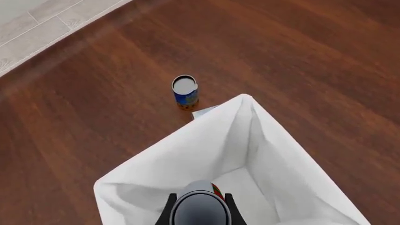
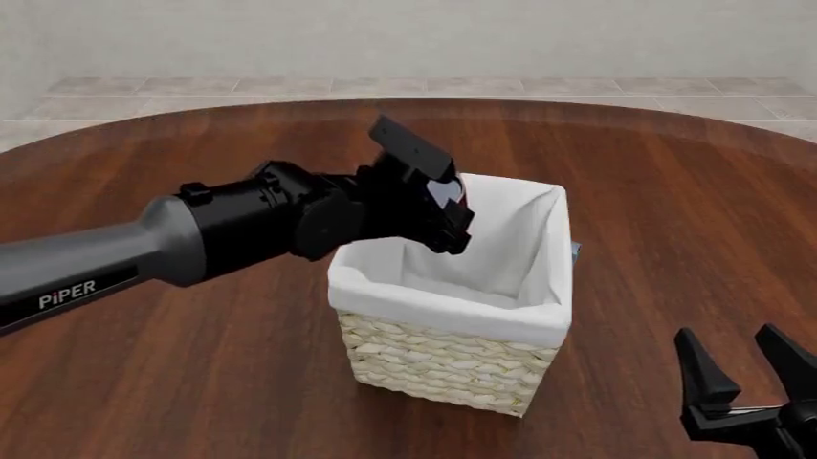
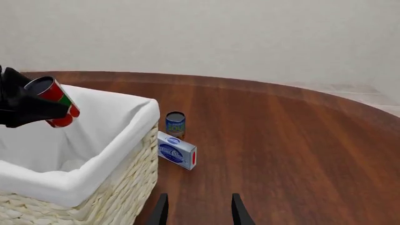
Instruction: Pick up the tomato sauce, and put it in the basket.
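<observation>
Left wrist view: my left pincer [image 1: 198,212] grips the tomato sauce [image 1: 216,190], poised over the white-lined hollow of the basket [image 1: 250,122]. A blue can [image 1: 185,91] stands on the table [image 1: 93,117] just beyond the basket's far corner.

Front view: the left pincer [image 2: 441,215] holds the tin tilted above the basket's [image 2: 441,359] rim at about 11 o'clock of the opening. I should shift toward the centre, level out, then let go low. My right pincer [image 2: 747,368] rests spread open at 5 o'clock, well apart.

Right wrist view: the tomato sauce [image 3: 56,105] hangs inside the rim line; a blue box [image 3: 176,150] lies beside the basket [image 3: 119,187], with the blue can just beyond.
</observation>
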Tool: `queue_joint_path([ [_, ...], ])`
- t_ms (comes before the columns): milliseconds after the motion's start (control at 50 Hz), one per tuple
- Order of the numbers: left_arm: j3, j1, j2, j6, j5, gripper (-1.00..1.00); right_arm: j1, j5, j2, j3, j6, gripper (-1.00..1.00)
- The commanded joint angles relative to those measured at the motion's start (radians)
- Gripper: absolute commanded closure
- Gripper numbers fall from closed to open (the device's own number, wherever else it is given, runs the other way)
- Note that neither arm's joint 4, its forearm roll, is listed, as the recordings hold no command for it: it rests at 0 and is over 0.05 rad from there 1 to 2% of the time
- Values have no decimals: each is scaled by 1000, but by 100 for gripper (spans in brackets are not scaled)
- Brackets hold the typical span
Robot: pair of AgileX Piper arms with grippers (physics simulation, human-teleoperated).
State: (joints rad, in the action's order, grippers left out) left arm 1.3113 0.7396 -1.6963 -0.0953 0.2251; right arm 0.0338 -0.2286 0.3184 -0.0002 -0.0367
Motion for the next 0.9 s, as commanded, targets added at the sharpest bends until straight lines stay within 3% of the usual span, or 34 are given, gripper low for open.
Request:
queue_joint_path([
  [20,-5,12,-3,-13,-5,100,0,2,-3,0,1,-100],
  [40,-7,10,3,-16,-4,100,0,1,-2,0,1,-100],
  [60,-9,14,10,-16,0,-100,0,-1,0,0,1,-100],
  [900,-28,52,173,14,84,-100,4,-4,6,0,-7,-100],
])
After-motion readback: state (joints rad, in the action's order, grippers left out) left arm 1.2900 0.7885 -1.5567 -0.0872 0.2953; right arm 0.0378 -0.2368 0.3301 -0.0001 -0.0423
